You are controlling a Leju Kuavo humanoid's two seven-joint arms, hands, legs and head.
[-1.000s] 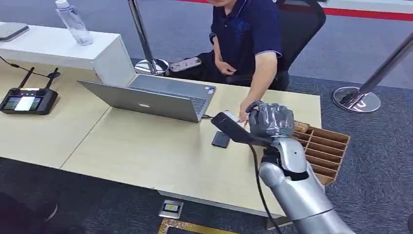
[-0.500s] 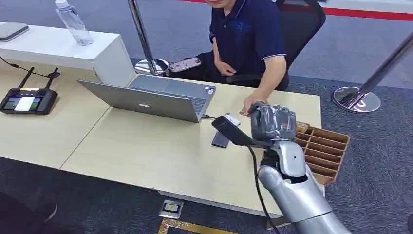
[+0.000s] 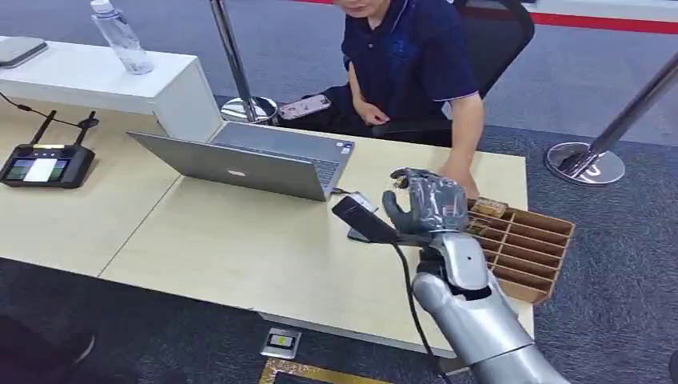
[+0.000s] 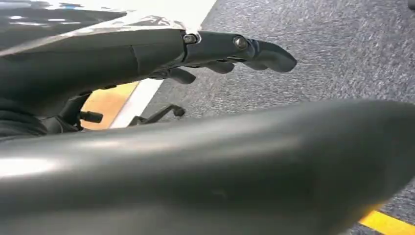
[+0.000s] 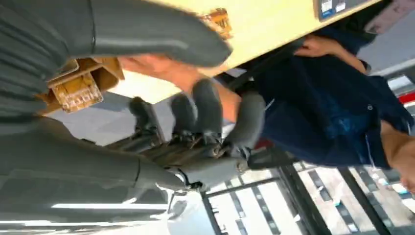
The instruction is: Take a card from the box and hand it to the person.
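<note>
You won't find any text you can read here. The laptop (image 3: pixel 256 164) lid carries a small pale logo too blurred to name, and a sticker at its keyboard corner and the lit controller screen (image 3: pixel 38 169) are illegible.

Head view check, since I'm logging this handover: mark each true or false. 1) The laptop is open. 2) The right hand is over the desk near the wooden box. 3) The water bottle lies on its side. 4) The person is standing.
1) True: the laptop is open.
2) True: the right hand is raised over the desk beside the wooden box.
3) False: the water bottle stands upright.
4) False: the person sits in a chair.
</note>
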